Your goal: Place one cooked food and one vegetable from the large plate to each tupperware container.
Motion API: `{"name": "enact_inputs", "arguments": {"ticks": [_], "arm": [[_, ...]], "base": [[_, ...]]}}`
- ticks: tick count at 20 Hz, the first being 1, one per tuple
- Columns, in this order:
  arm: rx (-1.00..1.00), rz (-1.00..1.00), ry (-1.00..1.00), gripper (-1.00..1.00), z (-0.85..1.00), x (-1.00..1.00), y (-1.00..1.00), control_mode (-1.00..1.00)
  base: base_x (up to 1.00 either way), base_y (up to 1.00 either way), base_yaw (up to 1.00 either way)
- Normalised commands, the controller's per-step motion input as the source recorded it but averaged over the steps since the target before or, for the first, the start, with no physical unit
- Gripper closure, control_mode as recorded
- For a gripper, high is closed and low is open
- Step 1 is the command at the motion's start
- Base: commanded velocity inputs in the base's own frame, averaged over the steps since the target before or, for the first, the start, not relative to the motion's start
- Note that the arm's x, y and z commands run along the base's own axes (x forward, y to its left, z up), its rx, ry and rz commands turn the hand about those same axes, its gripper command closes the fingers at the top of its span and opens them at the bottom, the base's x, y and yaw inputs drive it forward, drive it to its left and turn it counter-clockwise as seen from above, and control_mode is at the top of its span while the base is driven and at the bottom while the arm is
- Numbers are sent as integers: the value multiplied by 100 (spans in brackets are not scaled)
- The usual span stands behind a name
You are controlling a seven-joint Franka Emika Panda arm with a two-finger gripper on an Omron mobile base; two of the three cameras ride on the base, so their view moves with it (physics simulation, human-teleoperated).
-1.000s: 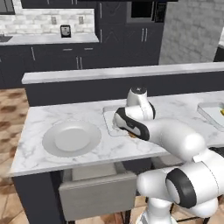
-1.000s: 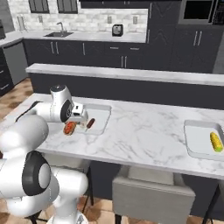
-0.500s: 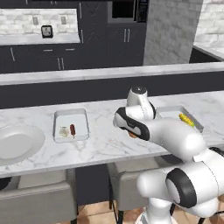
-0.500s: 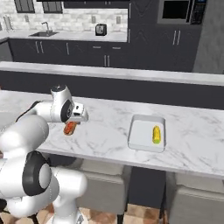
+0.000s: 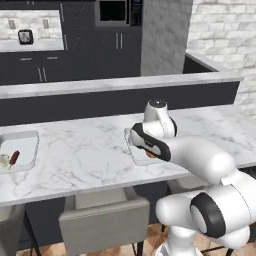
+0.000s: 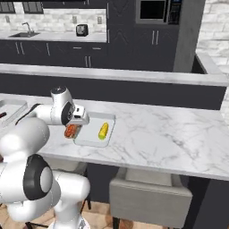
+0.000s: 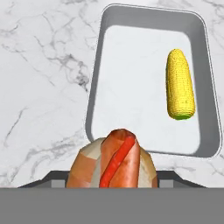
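My gripper point(image 7: 114, 180) is shut on a hot dog point(image 7: 114, 161), a bun with a red sausage. It hangs over the near rim of a tupperware container point(image 7: 93, 92), a pale rectangular tray. A yellow corn cob point(image 7: 179, 84) lies in that tray's right half. From the right base view the gripper point(image 6: 74, 127) holds the hot dog point(image 6: 69, 131) at the left edge of that tray point(image 6: 91, 136), beside the corn point(image 6: 103, 130). The other tupperware container point(image 5: 24, 146) sits far left with a red item point(image 5: 13, 158) inside. The large plate is out of view.
The white marble counter point(image 6: 161, 134) runs wide to the right of the tray. A raised dark ledge point(image 6: 134, 76) stands behind it. Grey stools point(image 5: 102, 222) sit under the counter's front edge. My own arm point(image 5: 190, 152) covers much of the corn tray in the left base view.
The base has driven right, so the whole scene slid left. The plate left the views and the corn tray came under the gripper. The hot dog stays held.
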Motion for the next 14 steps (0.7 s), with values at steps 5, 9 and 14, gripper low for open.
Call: {"name": "enact_inputs", "arguments": {"ticks": [5, 9, 14], "arm": [[0, 0, 0, 100, 0, 0, 0, 100], [0, 0, 0, 100, 0, 0, 0, 100], [0, 0, 0, 100, 0, 12, 2, -100]], "base": [[14, -12, -20], [30, 45, -9], [49, 0, 0]]}}
